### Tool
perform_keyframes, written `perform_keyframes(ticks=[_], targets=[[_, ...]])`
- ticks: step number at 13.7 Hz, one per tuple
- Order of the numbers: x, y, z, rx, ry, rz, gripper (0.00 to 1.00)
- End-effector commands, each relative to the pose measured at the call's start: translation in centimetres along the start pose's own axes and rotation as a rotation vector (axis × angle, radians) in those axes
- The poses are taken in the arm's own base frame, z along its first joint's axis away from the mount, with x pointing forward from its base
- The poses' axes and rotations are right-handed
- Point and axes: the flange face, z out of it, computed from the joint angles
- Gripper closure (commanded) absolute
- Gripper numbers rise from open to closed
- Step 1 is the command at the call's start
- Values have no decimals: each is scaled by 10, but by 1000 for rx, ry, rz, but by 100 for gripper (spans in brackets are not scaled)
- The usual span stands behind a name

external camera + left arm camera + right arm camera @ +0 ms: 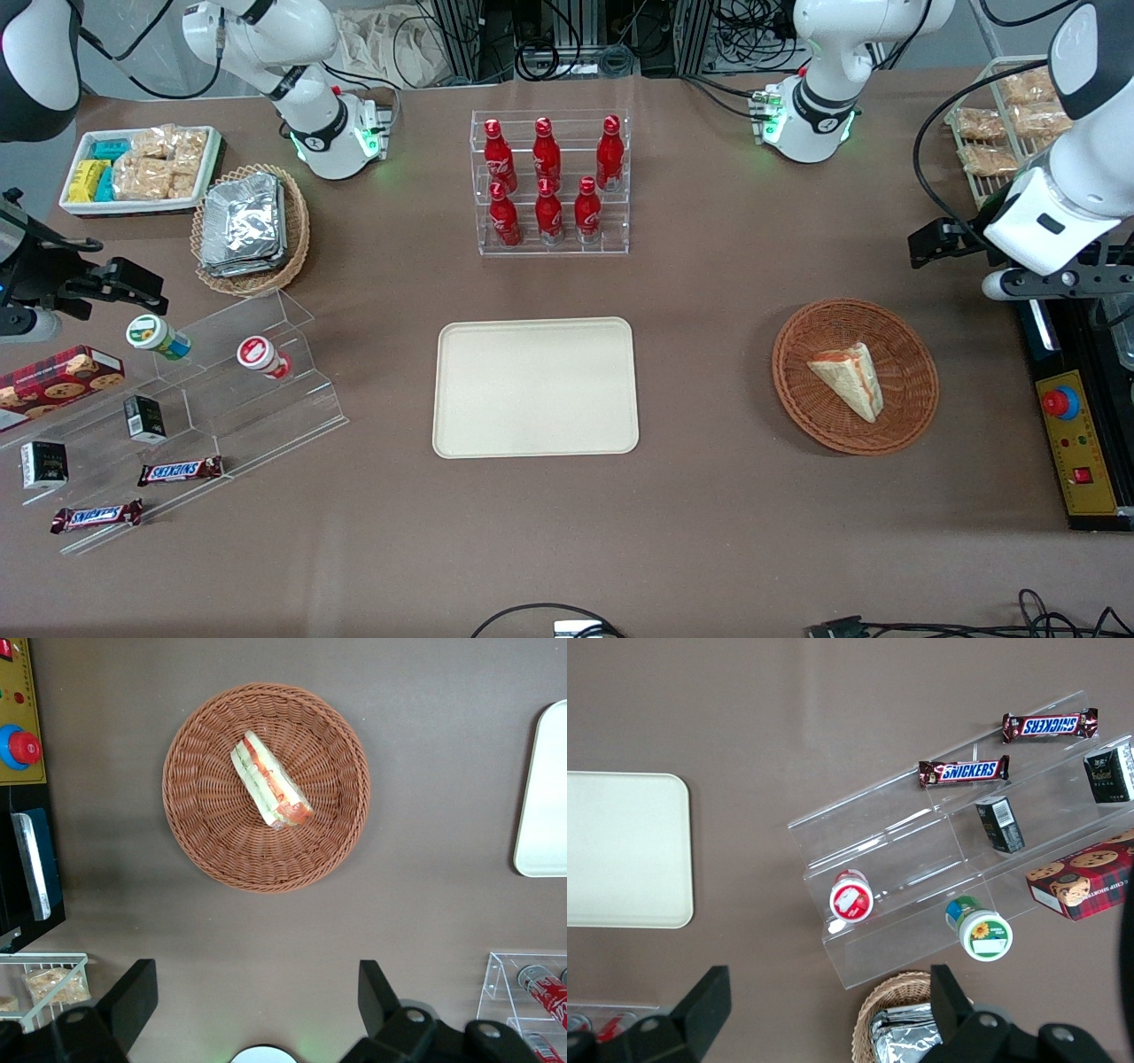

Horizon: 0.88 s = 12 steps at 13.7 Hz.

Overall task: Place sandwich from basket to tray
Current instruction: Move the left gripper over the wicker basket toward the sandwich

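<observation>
The tray (535, 387) lies flat in the middle of the worktop (709, 292), nearer to the front camera than the rack of red bottles (549, 182), and nothing is on it. Toward the working arm's end sits the basket (855, 375), well apart from the tray, and the sandwich (849, 378) lies inside it on its side, one long cut edge with the red and green filling turned up in the wrist view. The hand (252, 992) hangs high above the worktop, just beside the basket and not over it, with its two fingers (133, 997) spread wide apart and holding nothing.

The step in hand is, I think, the approach. To do it well, the hand should first come over the middle of the sandwich, then turn so that the fingers close across the short thickness of the wedge, not along its length. The wrap looks smooth and the bread soft, so a gentle squeeze is safer. The basket wall is low, but the descent should stay straight.

The worktop has a plain brown cover, and between basket and tray the way is free.
</observation>
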Motion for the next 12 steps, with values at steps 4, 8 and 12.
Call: perform_keyframes(ticks=[4,8,12], targets=[[38,6,60,-45,-40,-278,0],[75,11,137,-47,-93,-447,0],[83,13,206,-64,-52,-466,0]])
